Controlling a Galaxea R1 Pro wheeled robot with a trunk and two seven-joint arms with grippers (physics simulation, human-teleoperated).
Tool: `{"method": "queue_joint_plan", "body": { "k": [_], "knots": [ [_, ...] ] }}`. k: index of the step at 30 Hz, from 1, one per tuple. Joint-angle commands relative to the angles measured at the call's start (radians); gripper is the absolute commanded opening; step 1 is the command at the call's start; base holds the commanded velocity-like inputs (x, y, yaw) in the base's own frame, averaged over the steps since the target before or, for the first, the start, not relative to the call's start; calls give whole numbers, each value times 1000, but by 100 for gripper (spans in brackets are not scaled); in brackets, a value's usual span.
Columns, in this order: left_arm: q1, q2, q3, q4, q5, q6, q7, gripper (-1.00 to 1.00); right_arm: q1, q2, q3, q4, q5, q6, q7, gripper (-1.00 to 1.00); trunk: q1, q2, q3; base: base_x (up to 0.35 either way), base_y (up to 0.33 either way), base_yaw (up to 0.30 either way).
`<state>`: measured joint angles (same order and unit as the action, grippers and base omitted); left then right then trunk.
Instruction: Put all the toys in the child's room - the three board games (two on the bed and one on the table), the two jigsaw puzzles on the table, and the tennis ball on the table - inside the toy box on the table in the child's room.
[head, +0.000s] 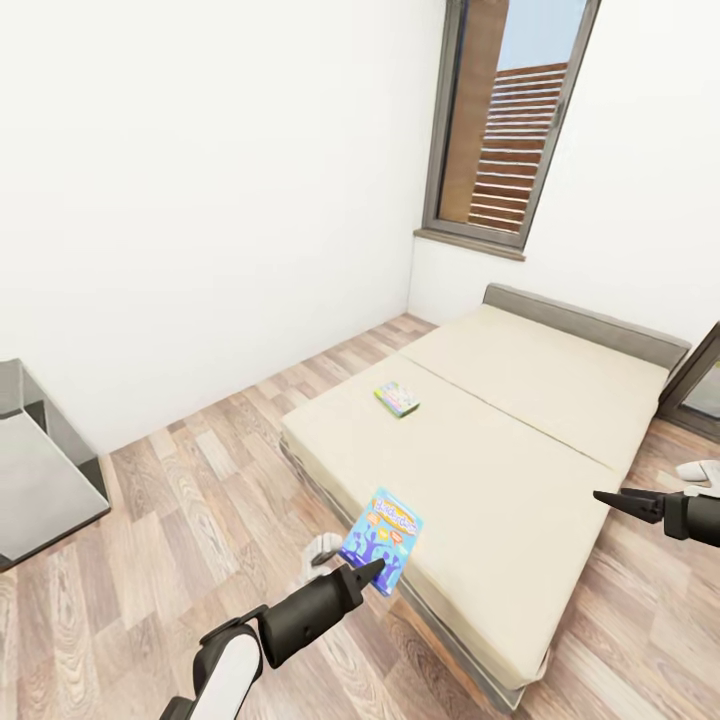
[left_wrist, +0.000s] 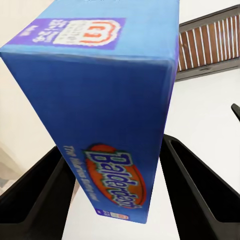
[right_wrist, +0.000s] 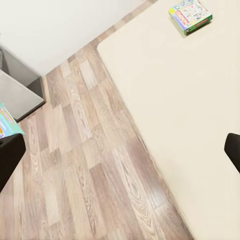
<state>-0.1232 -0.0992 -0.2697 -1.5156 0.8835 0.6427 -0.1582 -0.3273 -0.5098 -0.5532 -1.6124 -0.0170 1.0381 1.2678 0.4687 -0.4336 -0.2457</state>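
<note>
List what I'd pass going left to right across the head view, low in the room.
Dark grey side table → left pincer shut on the blue Balderdash box → green-edged board game on the bed → right pincer.

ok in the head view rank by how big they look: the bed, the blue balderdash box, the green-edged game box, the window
1. bed
2. window
3. blue Balderdash box, held in the left gripper, nearer the camera, so it looks larger
4. green-edged game box, lying on the bed
</note>
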Motion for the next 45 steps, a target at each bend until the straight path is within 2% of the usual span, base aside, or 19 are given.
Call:
{"method": "queue_joint_plan", "body": {
  "k": [1,5,28,34,38,40,41,43,45],
  "knots": [
    [-1,-1,1,2,1,5,-1,-100,-1,0,-1,0,-1,9,2,100,-3,6,3,0,0,0],
    [-2,-1,1,4,1,5,-2,-100,-1,0,-1,0,-1,9,2,100,-19,34,22,0,0,0],
    [-3,-1,1,9,2,5,-4,-100,-1,0,2,0,-3,9,2,100,-19,34,60,0,0,0],
    [-3,-1,1,8,2,5,-4,-100,0,8,3,0,-4,9,2,100,-19,34,69,0,0,0],
    [-3,-1,2,8,3,3,-5,-100,3,28,3,0,-8,9,3,100,-19,34,72,0,0,0],
    [-2,0,2,8,4,3,-5,-100,11,59,2,0,-9,9,3,100,-19,34,73,0,0,0],
    [-2,0,2,8,4,3,-5,-100,11,59,2,0,-9,9,3,100,-19,34,73,0,0,0],
    [-2,0,2,8,4,2,-5,-100,25,106,11,0,-8,9,3,100,-19,34,74,0,0,0],
    [-2,0,2,9,3,2,-6,-100,39,153,43,0,-5,9,3,100,-19,34,74,0,0,0]
  ]
}}
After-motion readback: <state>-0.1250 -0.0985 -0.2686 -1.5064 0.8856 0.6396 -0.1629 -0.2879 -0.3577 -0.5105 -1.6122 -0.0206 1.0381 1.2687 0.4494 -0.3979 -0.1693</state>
